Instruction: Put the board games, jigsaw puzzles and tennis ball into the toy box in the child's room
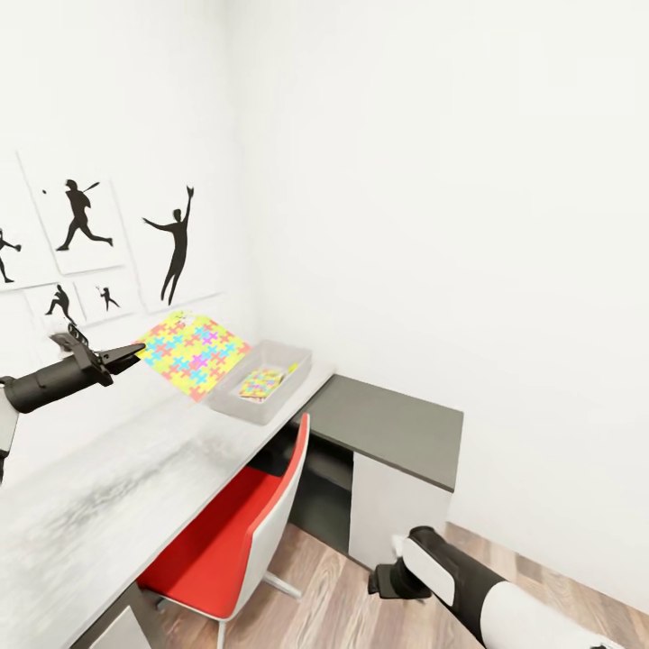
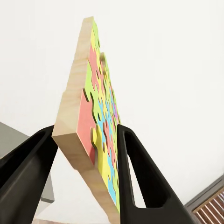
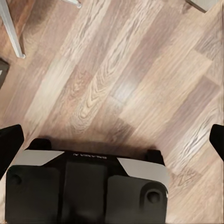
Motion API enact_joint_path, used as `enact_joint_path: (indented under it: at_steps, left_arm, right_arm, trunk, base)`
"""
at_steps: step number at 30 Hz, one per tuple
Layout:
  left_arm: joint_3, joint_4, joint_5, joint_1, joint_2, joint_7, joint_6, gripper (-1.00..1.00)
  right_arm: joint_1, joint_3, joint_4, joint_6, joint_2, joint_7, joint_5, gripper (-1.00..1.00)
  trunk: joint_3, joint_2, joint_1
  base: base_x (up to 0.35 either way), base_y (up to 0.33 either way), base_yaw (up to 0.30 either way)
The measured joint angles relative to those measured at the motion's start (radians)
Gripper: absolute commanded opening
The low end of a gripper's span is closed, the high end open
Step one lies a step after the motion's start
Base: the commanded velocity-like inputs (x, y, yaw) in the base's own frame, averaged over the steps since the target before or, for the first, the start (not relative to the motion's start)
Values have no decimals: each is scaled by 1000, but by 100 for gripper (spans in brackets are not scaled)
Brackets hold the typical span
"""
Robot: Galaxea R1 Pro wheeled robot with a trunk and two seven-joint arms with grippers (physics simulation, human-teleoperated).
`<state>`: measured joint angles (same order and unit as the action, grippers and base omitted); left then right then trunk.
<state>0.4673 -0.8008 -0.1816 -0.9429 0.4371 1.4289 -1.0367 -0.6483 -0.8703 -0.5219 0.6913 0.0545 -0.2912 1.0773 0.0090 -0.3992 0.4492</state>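
The left gripper (image 1: 135, 350) clamps its fingers (image 2: 140, 172) on a jigsaw puzzle (image 1: 192, 353), arm stretched level over the table (image 1: 99, 487). The puzzle tilts in the air just ahead of it, beside the toy box (image 1: 297, 362), where another puzzle (image 1: 261, 382) lies. The right gripper (image 3: 112, 135) hangs low over the wood floor (image 3: 116, 70), fingers spread wide, holding nothing.

**Room corner and furniture**

We see two plain white walls (image 1: 433, 180) meeting at a corner. The left wall carries black athlete silhouette pictures (image 1: 86, 239) on white panels. Along it runs a long pale grey-white table (image 1: 99, 496), joined at the corner to a lower dark grey cabinet (image 1: 388, 428) with a white front. A red chair (image 1: 225, 532) with a white shell stands tucked against the table. The floor (image 1: 351, 604) is wood plank, evenly lit.
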Motion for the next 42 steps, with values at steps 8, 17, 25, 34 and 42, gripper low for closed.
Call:
enact_joint_path:
  at_steps: [8,17,25,34,42]
  left_arm:
    - [0,0,0,0,0,0,0,-100]
    - [0,0,0,0,0,0,0,-100]
    - [0,-1,1,0,0,1,0,-100]
    - [40,5,6,0,1,-23,3,-100]
    - [73,45,-5,-136,-64,-466,10,-100]
  right_arm:
    - [0,-20,2,3,-6,6,3,100]
    - [0,-23,3,11,-8,8,5,100]
    - [0,-27,18,8,-8,8,4,100]
    - [1,-46,20,4,-8,8,5,100]
    - [2,-64,20,2,-28,8,3,100]
  trunk:
    - [0,0,0]
    - [0,0,0]
    - [-6,0,0]
    - [-20,1,0]
    - [-32,2,0]
  base:
    - [144,-119,0]
    - [8,-6,0]
    - [0,0,0]
    - [0,0,-17]
    - [0,0,-71]
